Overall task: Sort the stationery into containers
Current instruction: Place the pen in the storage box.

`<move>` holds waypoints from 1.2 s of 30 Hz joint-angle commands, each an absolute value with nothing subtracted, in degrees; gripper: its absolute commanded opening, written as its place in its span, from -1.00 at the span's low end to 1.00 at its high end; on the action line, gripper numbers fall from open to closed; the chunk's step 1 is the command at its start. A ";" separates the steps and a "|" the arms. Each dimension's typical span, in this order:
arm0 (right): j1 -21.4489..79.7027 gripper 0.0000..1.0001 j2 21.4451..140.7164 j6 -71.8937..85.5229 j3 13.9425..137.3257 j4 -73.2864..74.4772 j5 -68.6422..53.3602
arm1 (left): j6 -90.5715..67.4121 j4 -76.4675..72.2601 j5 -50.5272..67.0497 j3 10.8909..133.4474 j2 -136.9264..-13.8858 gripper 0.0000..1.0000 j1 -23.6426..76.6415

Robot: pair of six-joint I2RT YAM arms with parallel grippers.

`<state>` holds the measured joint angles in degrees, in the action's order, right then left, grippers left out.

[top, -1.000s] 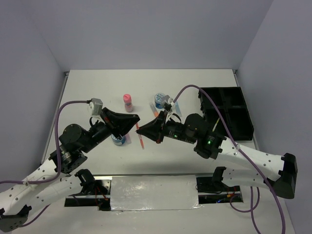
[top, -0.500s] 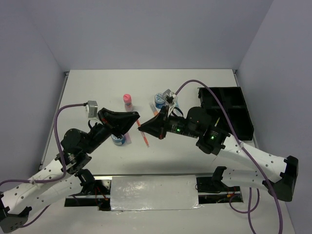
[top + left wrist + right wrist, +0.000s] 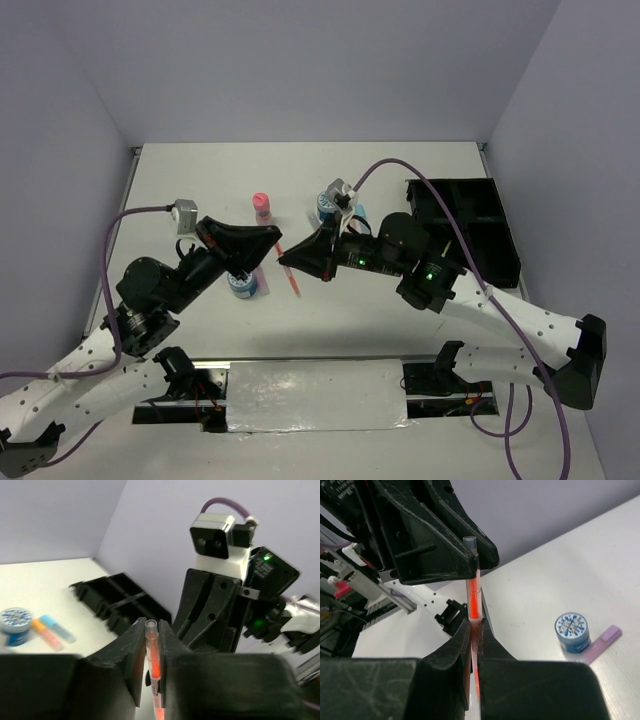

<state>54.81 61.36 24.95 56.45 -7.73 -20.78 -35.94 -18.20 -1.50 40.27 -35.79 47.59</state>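
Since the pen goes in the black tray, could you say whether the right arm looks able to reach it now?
Probably yes: the tray lies on its side, nothing between. But the left tool also clamps the orange pen held in the right tool.

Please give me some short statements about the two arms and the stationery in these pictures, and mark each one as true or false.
1. The left end effector and the right end effector are both shut on the orange pen. True.
2. The pink bottle stands inside the black tray. False: it stands on the table, well to the left of the tray.
3. In the right wrist view, a blue-white tub sits next to a purple marker. True.
4. The orange pen lies flat on the table. False: it is held up between the two end effectors.
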 commanded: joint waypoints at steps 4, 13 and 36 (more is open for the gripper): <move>55.11 -1.00 61.96 23.82 50.19 -19.77 -13.46 | -29.36 3.22 -8.50 54.48 -36.39 0.99 48.52; 47.04 -1.00 63.64 20.84 46.32 -11.62 -5.38 | -26.81 17.73 -25.12 66.35 -34.81 0.99 48.52; 0.71 -1.00 69.16 18.63 56.24 24.87 18.11 | -21.62 35.60 -26.90 48.34 -31.20 0.99 48.52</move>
<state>2.15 66.06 17.82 53.32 22.39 17.76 -23.64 38.20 -28.56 47.46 -30.20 48.31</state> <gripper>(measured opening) 0.055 0.994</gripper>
